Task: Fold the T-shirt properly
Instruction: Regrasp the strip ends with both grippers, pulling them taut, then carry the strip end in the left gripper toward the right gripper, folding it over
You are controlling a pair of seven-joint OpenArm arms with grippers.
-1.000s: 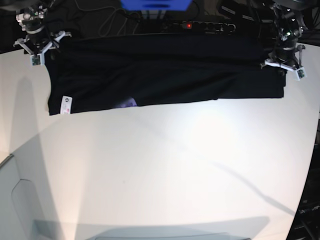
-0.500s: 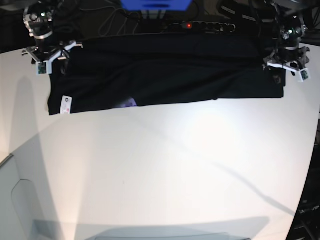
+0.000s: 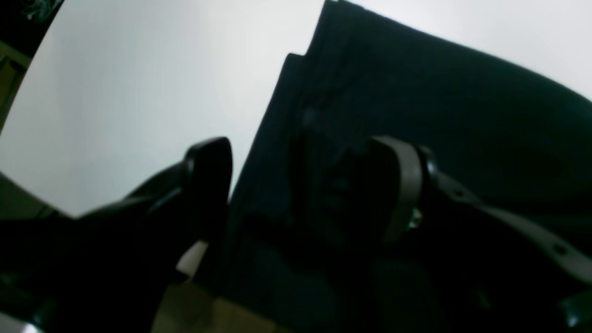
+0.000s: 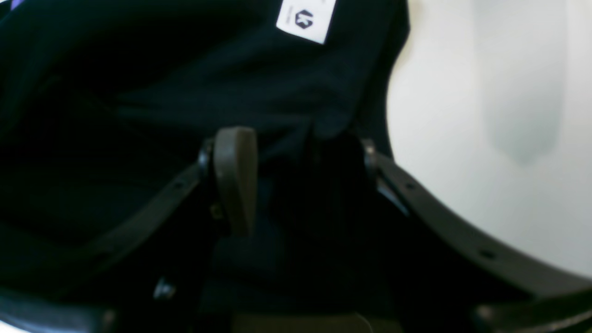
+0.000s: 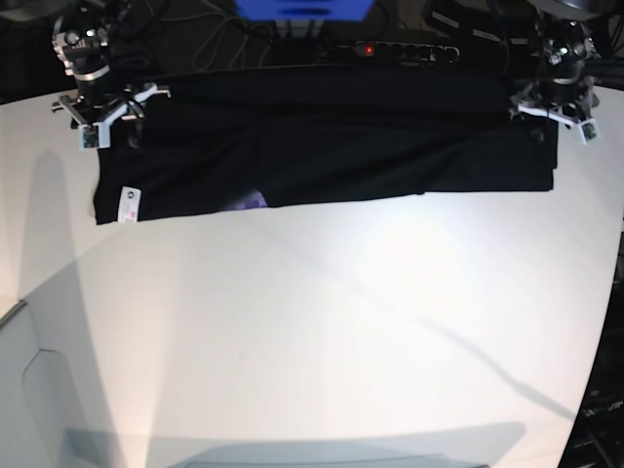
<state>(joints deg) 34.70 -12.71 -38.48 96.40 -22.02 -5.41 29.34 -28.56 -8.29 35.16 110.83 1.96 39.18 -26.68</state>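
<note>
The T-shirt [image 5: 322,141] spans between both grippers, left gripper [image 3: 305,185] and right gripper [image 4: 300,180] spread wide (neither pinching cloth)

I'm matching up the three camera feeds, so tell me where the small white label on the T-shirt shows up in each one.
Base: white label at the T-shirt's lower left corner.
Right wrist: label at top centre, above the open right gripper.
Left wrist: not in it.
Shared landmark: the black shirt on the white table.

White table [image 5: 322,341]; power strip [image 5: 395,49], red light lit.
</note>
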